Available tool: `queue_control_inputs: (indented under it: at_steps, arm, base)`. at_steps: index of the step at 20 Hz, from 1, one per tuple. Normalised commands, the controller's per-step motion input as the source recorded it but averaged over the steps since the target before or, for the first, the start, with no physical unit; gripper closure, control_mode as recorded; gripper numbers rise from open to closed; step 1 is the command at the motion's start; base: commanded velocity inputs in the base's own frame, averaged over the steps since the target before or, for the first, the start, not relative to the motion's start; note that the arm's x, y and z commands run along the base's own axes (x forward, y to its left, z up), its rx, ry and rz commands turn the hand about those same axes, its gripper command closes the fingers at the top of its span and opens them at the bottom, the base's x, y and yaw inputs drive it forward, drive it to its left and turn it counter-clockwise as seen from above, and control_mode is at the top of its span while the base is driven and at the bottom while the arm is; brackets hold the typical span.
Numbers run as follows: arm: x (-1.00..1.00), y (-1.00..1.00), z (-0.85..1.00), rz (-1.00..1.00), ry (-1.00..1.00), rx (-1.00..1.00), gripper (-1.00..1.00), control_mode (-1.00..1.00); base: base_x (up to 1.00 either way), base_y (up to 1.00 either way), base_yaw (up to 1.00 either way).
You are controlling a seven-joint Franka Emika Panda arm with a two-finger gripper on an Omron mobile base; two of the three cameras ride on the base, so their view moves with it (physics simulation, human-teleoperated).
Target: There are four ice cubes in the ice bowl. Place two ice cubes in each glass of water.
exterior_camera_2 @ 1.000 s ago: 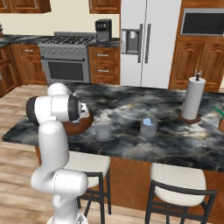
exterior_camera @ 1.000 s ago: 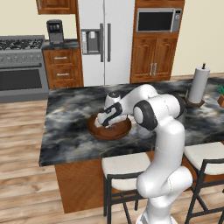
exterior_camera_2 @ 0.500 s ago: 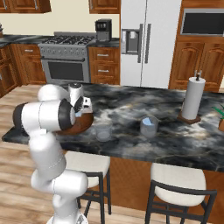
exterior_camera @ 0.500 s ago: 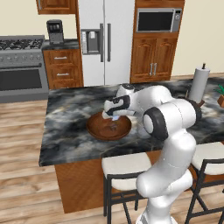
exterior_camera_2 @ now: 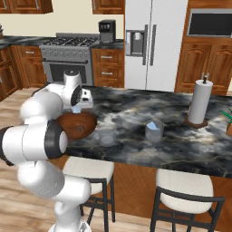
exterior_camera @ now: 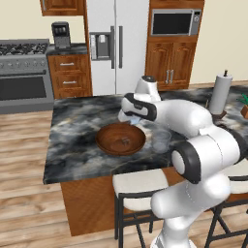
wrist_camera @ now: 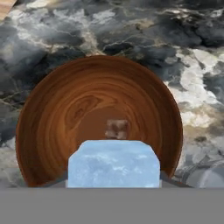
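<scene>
An ice cube point(wrist_camera: 113, 164) sits clamped in the pincer point(exterior_camera: 133, 119), pale blue and filling the lower middle of the hand view, held above the ice bowl point(wrist_camera: 57, 118) rather than resting in it; the lift clears the rim so the cube can travel sideways, by my reading. Down on the bowl's floor one more small translucent cube point(wrist_camera: 117, 129) lies near the centre, looking brownish through the wood. The bowl stands on the dark marbled tabletop point(exterior_camera: 77, 131), and just beside it, on the arm's side, is the nearer glass of water point(exterior_camera_2: 107, 134). The farther glass point(exterior_camera_2: 154, 130) stands well apart from the bowl and appears to already hold something pale blue, probably ice. So the nearer glass looks the likely target, a short carry. A paper-towel roll point(exterior_camera_2: 199, 102) stands off toward the tabletop's far end, out of the path.
</scene>
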Motion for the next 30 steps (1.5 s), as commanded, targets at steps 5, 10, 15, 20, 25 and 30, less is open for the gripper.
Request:
queue_control_inputs:
  at_steps: [5, 10, 15, 20, 25, 30]
  arm:
    - [-0.57, -0.55, 0.63, -0.03, 0.19, -0.15, 1.00, -1.00]
    - [-0.28, -0.82, 0.16, -0.04, 0.19, -0.05, 1.00, -1.00]
    - [-0.02, -0.67, 0.00, -0.05, 0.20, -0.02, 1.00, -1.00]
    - [0.16, -0.14, -0.10, -0.02, 0.10, 0.00, 1.00, -1.00]
    - [0.18, 0.00, -0.42, -0.04, 0.00, 0.00, 1.00, -1.00]
    - [0.24, -0.15, -0.53, -0.04, 0.00, 0.01, 1.00, -1.00]
  base:
    - [0.00, 0.00, 0.00]
    - [0.00, 0.00, 0.00]
    - [0.00, 0.00, 0.00]
    - [0.00, 0.00, 0.00]
    - [0.00, 0.00, 0.00]
    - [0.00, 0.00, 0.00]
